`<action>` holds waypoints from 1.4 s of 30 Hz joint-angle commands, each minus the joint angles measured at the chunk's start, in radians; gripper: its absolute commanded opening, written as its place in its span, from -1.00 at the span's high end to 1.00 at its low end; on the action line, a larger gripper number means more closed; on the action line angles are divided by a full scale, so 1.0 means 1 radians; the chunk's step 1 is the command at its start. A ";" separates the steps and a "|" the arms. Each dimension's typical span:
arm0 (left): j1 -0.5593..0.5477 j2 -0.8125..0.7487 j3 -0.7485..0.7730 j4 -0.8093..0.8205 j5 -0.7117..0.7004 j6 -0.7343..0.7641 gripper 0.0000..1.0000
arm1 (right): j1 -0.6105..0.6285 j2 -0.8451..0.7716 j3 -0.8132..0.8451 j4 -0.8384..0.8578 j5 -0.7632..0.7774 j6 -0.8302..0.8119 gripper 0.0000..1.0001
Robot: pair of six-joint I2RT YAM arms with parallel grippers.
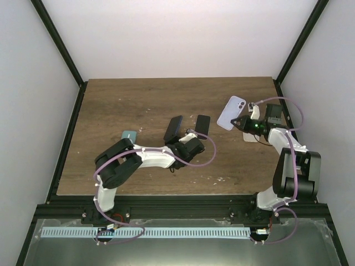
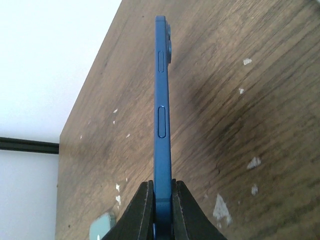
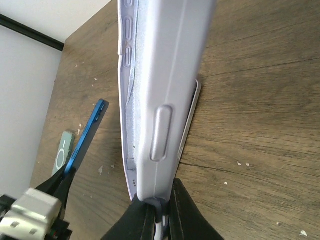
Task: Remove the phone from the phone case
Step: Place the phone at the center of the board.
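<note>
Left wrist, phone clamped in left hand

Two black-and-white arms at the table's near edge

The left arm and right arm stand just beside the table. Each has chunky black joints, white link shells and a looping purple cable. A green light glows on the right arm, over the table. Black tapered fingers tip the wrists.

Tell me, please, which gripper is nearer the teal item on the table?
Left. The left gripper, gripping the blue phone, is near the teal item; the right gripper, gripping the case, is farther right.
</note>
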 commanded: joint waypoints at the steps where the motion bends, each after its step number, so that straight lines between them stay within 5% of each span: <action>1: 0.031 0.065 0.069 0.040 -0.035 0.066 1.00 | -0.005 0.016 0.005 -0.010 -0.039 -0.025 0.99; 9: 0.035 0.155 0.123 0.032 0.000 0.096 0.97 | -0.006 0.037 0.010 -0.009 -0.051 -0.031 0.99; 15: 0.035 0.174 0.152 0.009 0.000 0.067 0.27 | -0.006 0.042 0.010 -0.006 -0.036 -0.036 0.99; 21: 0.034 0.100 0.149 -0.061 0.038 -0.017 -0.05 | -0.006 0.055 0.068 -0.059 0.010 -0.107 0.99; 27: 0.034 -0.103 0.063 -0.158 0.217 -0.191 -0.34 | -0.006 0.143 0.277 -0.389 0.105 -0.318 0.99; 33: 0.035 -0.285 -0.055 -0.224 0.373 -0.350 -0.44 | -0.006 0.308 0.414 -0.654 0.147 -0.473 0.99; 42: 0.038 -0.422 -0.180 -0.293 0.479 -0.495 -0.52 | -0.006 0.494 0.512 -0.723 0.154 -0.493 0.97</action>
